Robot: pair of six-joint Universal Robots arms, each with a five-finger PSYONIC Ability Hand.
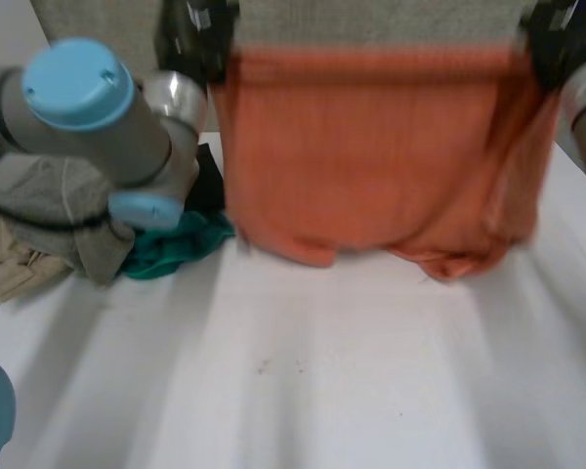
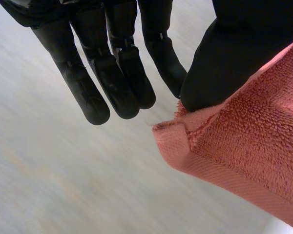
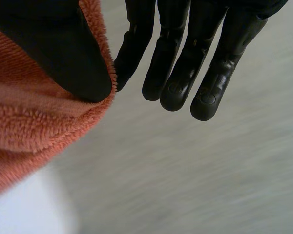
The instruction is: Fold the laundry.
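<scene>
Orange towel (image 1: 371, 156) hung up wide-ways, hem down at the surface (image 1: 322, 371), top corners pinched by left robot hand (image 2: 112, 73) and right robot hand (image 3: 185, 63).

A white flat table (image 1: 371, 391) is carrying a heap of crumpled laundry at its far left: a grey knitted garment (image 1: 49, 195) is lying over a beige cloth (image 1: 10, 264), with a teal cloth (image 1: 176, 249) and a black cloth (image 1: 207, 181) just right of it. An orange terry towel (image 1: 371, 156) is touching the table with its lower edge at far centre.

Table (image 1: 322, 391) lies open in front; orange towel (image 1: 371, 156) and laundry pile (image 1: 59, 210) block behind.
</scene>
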